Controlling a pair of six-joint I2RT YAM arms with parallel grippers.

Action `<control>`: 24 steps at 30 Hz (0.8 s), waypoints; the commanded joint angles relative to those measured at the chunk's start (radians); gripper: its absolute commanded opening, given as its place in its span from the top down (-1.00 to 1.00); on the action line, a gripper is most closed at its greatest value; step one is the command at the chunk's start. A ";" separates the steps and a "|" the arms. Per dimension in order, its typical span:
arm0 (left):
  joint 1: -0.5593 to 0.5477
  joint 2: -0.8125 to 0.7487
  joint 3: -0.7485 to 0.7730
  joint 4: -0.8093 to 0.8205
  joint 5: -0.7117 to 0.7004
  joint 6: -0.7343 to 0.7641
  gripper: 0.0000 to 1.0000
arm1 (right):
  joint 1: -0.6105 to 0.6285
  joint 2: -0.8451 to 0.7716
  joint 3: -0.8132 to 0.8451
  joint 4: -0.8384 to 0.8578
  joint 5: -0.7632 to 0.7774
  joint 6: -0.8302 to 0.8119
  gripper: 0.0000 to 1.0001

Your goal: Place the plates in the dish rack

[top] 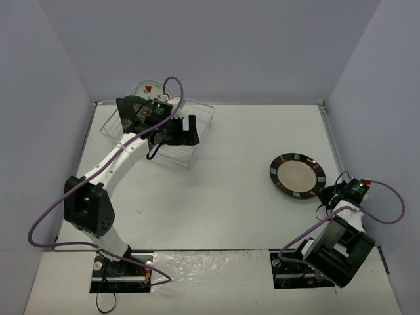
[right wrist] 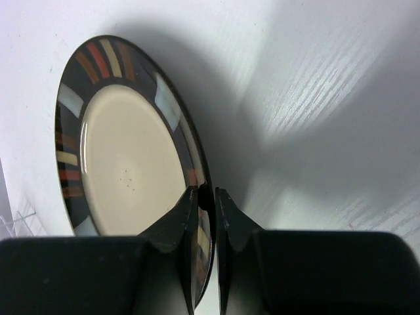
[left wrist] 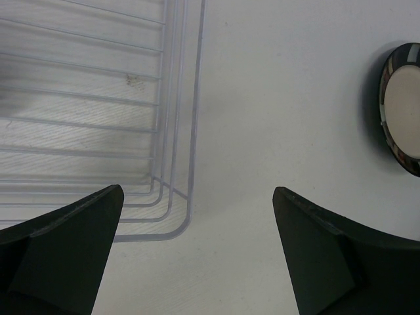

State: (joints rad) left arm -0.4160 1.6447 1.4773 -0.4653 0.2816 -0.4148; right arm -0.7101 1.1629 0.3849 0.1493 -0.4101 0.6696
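The clear dish rack (top: 205, 113) stands at the back left. A white plate with red marks (top: 149, 88) and a black square floral plate (top: 130, 109) stand upright in its far end. My left gripper (top: 187, 129) hovers open and empty over the rack's right side. In the left wrist view, the left gripper (left wrist: 197, 190) is above the rack's corner (left wrist: 176, 172). The dark-rimmed plate with beige centre (top: 296, 175) lies at the right. My right gripper (top: 330, 195) is shut on its near rim (right wrist: 197, 177). The red-marked plate is visible.
Grey walls close in the white table on the left, back and right. The right arm's base (top: 338, 252) and purple cable (top: 394, 203) sit near the table's right edge. The dark-rimmed plate also shows at the right edge of the left wrist view (left wrist: 401, 108).
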 commanded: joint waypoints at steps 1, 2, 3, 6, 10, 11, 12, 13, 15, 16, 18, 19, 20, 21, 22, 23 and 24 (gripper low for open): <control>0.000 -0.054 0.040 0.016 -0.025 0.016 -0.94 | 0.005 -0.084 0.005 -0.074 0.002 -0.092 1.00; 0.000 -0.057 0.037 0.020 -0.026 0.016 -0.94 | 0.011 -0.106 0.008 -0.056 -0.012 -0.090 1.00; 0.000 -0.060 0.036 0.023 -0.027 0.016 -0.94 | 0.019 -0.127 0.003 -0.019 -0.034 -0.077 1.00; 0.000 -0.065 0.033 0.025 -0.026 0.017 -0.94 | 0.041 -0.200 -0.021 0.105 -0.097 -0.020 1.00; 0.000 -0.073 0.029 0.024 -0.032 0.016 -0.94 | 0.050 -0.311 -0.033 0.256 -0.133 0.075 1.00; 0.000 -0.076 0.027 0.024 -0.033 0.016 -0.94 | 0.050 -0.345 -0.035 0.301 -0.135 0.096 1.00; 0.000 -0.077 0.026 0.024 -0.035 0.016 -0.94 | 0.050 -0.368 -0.035 0.333 -0.135 0.111 1.00; 0.000 -0.079 0.025 0.025 -0.037 0.016 -0.94 | 0.050 -0.392 -0.034 0.366 -0.136 0.125 1.00; 0.001 -0.083 0.023 0.026 -0.039 0.016 -0.94 | 0.051 -0.423 -0.024 0.427 -0.144 0.153 1.00; 0.001 -0.083 0.022 0.027 -0.040 0.016 -0.94 | 0.051 -0.422 -0.016 0.444 -0.153 0.161 1.00; 0.000 -0.083 0.021 0.028 -0.041 0.014 -0.94 | 0.051 -0.400 -0.015 0.504 -0.181 0.196 1.00; 0.000 -0.083 0.021 0.028 -0.041 0.012 -0.94 | 0.051 -0.391 -0.017 0.545 -0.194 0.218 1.00; 0.000 -0.083 0.022 0.027 -0.042 0.011 -0.94 | 0.052 -0.386 -0.022 0.592 -0.203 0.237 1.00; 0.000 -0.084 0.023 0.026 -0.043 0.011 -0.94 | 0.054 -0.383 -0.021 0.626 -0.205 0.241 1.00; 0.000 -0.087 0.020 0.025 -0.045 0.010 -0.94 | 0.054 -0.380 -0.014 0.660 -0.215 0.262 1.00; 0.000 -0.090 0.018 0.026 -0.047 0.009 -0.94 | 0.057 -0.379 0.001 0.678 -0.212 0.264 1.00; 0.000 -0.094 0.016 0.028 -0.048 0.008 -0.94 | 0.062 -0.378 0.017 0.692 -0.206 0.262 1.00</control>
State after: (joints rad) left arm -0.4160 1.6265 1.4773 -0.4736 0.2466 -0.4118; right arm -0.6610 0.7945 0.3092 0.4706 -0.5296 0.8135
